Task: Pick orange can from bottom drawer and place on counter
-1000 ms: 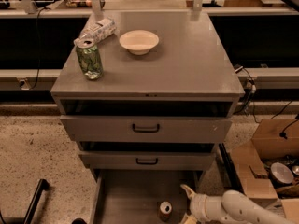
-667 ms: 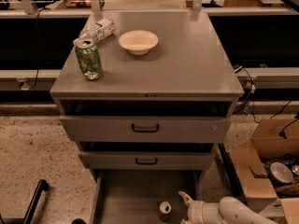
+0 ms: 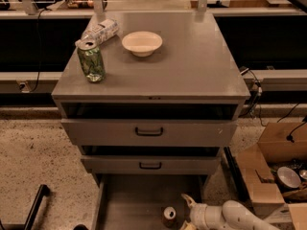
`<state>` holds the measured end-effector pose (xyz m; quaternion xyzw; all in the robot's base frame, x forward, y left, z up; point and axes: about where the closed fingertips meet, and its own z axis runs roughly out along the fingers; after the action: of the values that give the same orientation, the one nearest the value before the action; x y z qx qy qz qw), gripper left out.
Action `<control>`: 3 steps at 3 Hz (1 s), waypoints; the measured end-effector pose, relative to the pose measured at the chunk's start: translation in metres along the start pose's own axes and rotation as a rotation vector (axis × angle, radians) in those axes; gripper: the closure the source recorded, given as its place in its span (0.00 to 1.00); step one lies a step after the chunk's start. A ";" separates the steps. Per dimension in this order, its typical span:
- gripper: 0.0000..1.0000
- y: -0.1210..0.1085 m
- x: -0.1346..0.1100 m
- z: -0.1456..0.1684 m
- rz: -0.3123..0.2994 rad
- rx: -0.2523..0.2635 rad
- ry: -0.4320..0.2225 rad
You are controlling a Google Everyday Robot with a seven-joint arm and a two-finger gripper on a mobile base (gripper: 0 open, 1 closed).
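Hovering low in the pulled-out bottom drawer with the gripper spread apart, sat just beside the upright orange can on the drawer floor, beneath a counter bearing green can, bowl and bottle.

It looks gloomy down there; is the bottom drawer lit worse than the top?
Camera view: yes; the counter catches even light, while the bottom drawer lies in shadow, dimming the orange can; the gripper sits beside it, at the frame's bottom edge.
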<state>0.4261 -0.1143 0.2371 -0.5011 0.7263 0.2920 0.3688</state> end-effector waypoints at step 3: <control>0.00 -0.016 0.004 0.035 0.053 0.017 -0.071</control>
<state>0.4484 -0.0939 0.2140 -0.4679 0.7281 0.3131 0.3910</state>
